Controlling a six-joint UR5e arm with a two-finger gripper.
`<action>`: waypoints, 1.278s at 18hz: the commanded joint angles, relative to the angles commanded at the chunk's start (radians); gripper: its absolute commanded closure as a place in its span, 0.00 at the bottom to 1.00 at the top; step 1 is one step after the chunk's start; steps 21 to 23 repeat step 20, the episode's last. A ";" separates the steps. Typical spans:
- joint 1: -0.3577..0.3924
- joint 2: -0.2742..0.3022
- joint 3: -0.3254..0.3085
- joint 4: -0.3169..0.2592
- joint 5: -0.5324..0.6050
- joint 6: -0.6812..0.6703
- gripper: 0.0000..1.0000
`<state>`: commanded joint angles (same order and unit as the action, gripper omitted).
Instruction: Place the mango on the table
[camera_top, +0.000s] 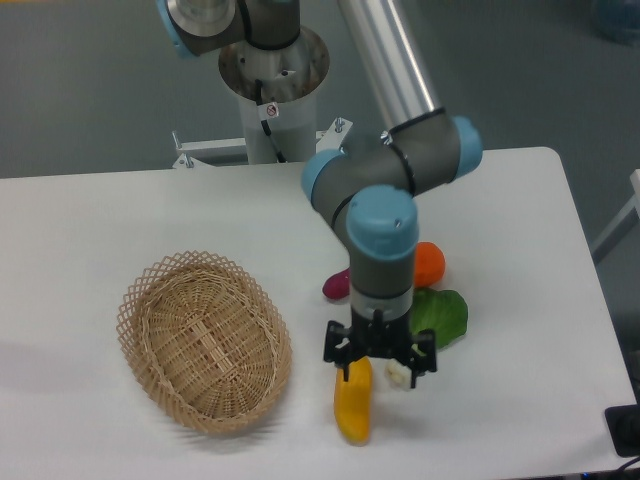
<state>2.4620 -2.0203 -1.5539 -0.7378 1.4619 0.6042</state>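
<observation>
The mango (353, 405) is yellow shading to orange and lies on the white table (120, 220) near its front edge, just right of the basket. My gripper (380, 368) points down at a slight tilt directly over the mango's far end. Its black jaws stand spread apart, and the mango's top end sits by the one nearer the basket. The mango looks to be resting on the table, not lifted.
An oval wicker basket (205, 340) stands left of the mango. Behind my wrist lie a round orange fruit (431, 264), a small reddish-purple vegetable (336, 285) and a green leafy item (442, 316). A small white object (399, 376) sits by the jaw farther from the basket.
</observation>
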 joint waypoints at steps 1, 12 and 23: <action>0.009 0.011 -0.003 -0.005 0.000 0.037 0.00; 0.103 0.146 -0.051 -0.258 0.006 0.364 0.00; 0.121 0.167 -0.095 -0.252 0.009 0.416 0.00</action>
